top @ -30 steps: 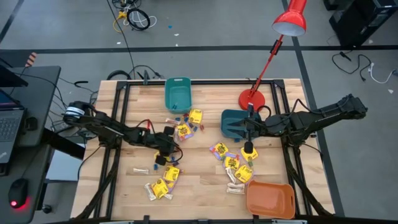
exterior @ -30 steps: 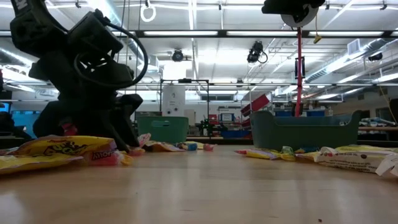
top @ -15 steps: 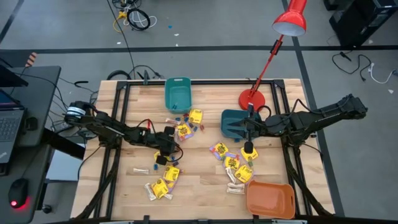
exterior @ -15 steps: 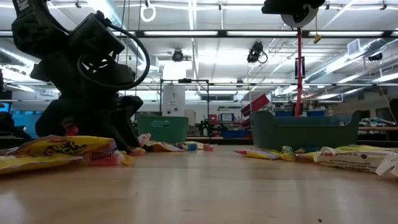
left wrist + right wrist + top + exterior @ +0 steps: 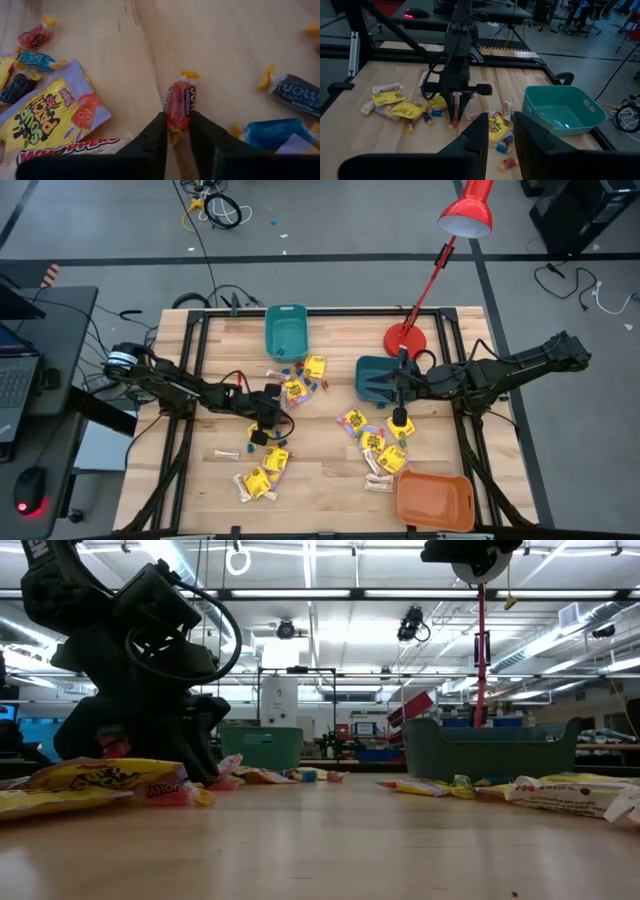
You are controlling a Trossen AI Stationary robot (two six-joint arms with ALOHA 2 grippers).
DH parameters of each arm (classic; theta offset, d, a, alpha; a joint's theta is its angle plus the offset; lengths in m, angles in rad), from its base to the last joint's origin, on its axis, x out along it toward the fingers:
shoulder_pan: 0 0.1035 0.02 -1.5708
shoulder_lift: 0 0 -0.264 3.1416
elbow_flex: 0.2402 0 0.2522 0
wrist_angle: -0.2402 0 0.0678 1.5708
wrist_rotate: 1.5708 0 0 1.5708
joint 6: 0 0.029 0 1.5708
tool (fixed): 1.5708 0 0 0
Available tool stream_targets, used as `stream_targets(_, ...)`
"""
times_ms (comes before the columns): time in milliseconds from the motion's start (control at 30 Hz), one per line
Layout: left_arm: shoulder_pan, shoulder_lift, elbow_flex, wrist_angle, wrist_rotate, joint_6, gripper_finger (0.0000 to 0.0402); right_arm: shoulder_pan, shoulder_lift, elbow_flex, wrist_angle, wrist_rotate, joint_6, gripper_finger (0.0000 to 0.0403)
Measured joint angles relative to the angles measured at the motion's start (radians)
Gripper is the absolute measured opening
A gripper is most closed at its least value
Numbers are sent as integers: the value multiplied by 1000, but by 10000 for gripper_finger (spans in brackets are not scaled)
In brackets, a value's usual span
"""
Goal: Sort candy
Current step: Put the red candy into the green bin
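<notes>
The table (image 5: 330, 330) carries three bins: a light teal bin (image 5: 285, 332) at the far edge, a dark teal bin (image 5: 378, 377) to its right, and an orange bin (image 5: 433, 499) at the near right corner. Candy lies scattered between them, yellow packets (image 5: 268, 470) mostly nearer than the light teal bin.

The left gripper (image 5: 176, 131) is down on the wood just on the near side of that bin. Its fingers sit either side of a red candy (image 5: 180, 104), pinching its near end. The candy's long axis runs straight ahead from the gripper, in line with the fingers, so most of it juts beyond the tips. I judge the hold shallow; a lift could let it slip.

The right gripper (image 5: 498, 131) hovers above the dark teal bin, well apart from the red candy, fingers parted and carrying nothing.
</notes>
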Motion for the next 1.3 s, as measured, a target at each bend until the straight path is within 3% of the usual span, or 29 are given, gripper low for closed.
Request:
stream_targets(800, -2, -13, -3, 29, 22, -72, 52, 0, 0, 0, 0, 0, 5, 77)
stream_targets(1300, -1, -294, 0, -3, -4, -36, 45, 0, 1, 0, 1, 0, 7, 77)
